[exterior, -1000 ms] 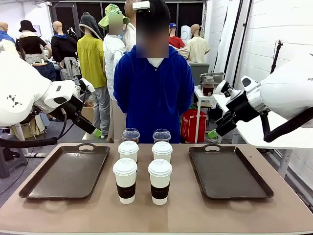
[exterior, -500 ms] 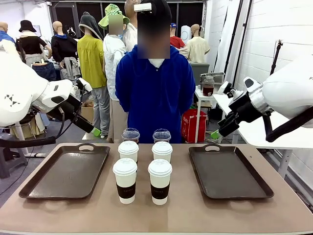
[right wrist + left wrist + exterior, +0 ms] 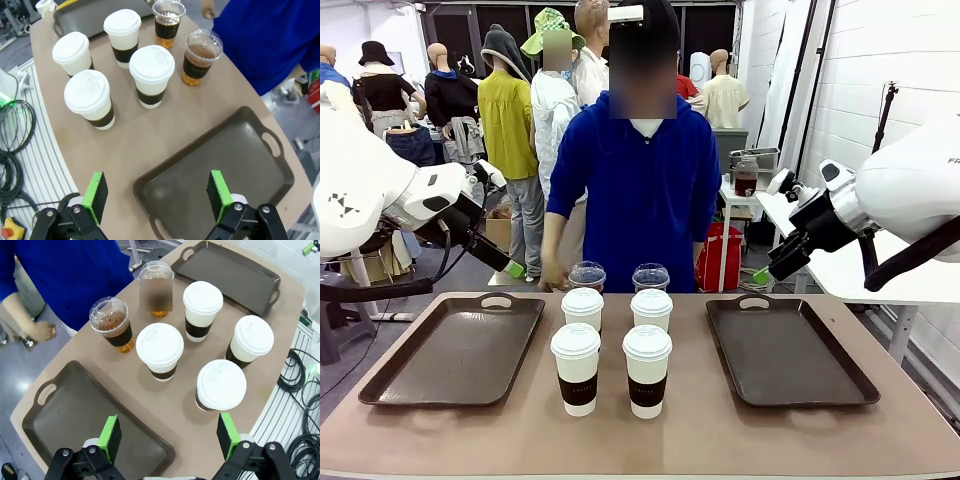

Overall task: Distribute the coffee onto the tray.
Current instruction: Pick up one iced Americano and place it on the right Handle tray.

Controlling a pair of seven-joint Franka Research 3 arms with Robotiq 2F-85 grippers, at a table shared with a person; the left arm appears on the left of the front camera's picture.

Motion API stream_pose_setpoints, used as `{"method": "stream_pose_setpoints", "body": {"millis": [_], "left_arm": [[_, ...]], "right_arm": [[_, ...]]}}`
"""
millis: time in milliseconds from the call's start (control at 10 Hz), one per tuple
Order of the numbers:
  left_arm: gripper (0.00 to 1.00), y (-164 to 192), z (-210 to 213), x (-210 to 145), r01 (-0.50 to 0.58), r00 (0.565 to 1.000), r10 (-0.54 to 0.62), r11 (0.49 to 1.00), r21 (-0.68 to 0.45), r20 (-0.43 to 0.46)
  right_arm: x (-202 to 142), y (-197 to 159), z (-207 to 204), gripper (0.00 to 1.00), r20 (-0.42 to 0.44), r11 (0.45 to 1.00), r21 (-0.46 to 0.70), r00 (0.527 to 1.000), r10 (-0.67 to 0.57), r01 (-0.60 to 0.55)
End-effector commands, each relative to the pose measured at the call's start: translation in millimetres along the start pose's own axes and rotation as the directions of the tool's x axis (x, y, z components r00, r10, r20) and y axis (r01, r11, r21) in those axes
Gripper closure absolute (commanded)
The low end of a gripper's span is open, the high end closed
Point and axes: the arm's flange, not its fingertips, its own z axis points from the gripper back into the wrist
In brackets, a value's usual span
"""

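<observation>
The coffee (image 3: 647,370) is standing in a tight cluster on the table (image 3: 700,430), between the left tray (image 3: 455,350) and the right tray (image 3: 790,350), with none of it on either tray yet. Four white paper cups (image 3: 576,368) with brown sleeves are forming a square, and two clear iced cups (image 3: 587,275) are standing just behind them on the person's side. The left claw (image 3: 168,432) is hanging above the table with its green pads (image 3: 110,432) spread wide and nothing between them. In its wrist view, the cups are lying ahead of its fingertips, the nearest white one just beyond one pad, while the left tray is sitting under the other pad. The right claw (image 3: 156,189) is likewise gaping wide and empty. It is hovering over the near edge of the right tray, with the cups lying farther ahead and off to one side of its fingers. The person's hand (image 3: 555,275) is hanging near one iced cup, apart from it and well beyond both claws.
</observation>
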Motion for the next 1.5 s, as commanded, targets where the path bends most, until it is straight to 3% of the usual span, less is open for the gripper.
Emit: {"method": "stream_pose_setpoints", "body": {"millis": [0, 900, 1400], "left_arm": [[0.0, -0.9, 0.4, 0.6, 0.002, 1.0, -0.002, 1.0, -0.001, 0.002], [0.0, -0.9, 0.4, 0.6, 0.002, 1.0, -0.002, 1.0, -0.001, 0.002], [0.0, -0.9, 0.4, 0.6, 0.002, 1.0, -0.002, 1.0, -0.001, 0.002]], "right_arm": [[0.1, 0.2, 0.4, 0.0, 0.002, 1.0, 0.002, 1.0, 0.0, 0.0], [0.9, 1.2, 5.9, 0.0, 0.059, 0.999, -0.035, 0.998, 0.001, 0.001], [3.4, 0.1, 10.3, 0.0, 0.024, 1.0, -0.029, 1.0, 0.003, -0.002]]}}
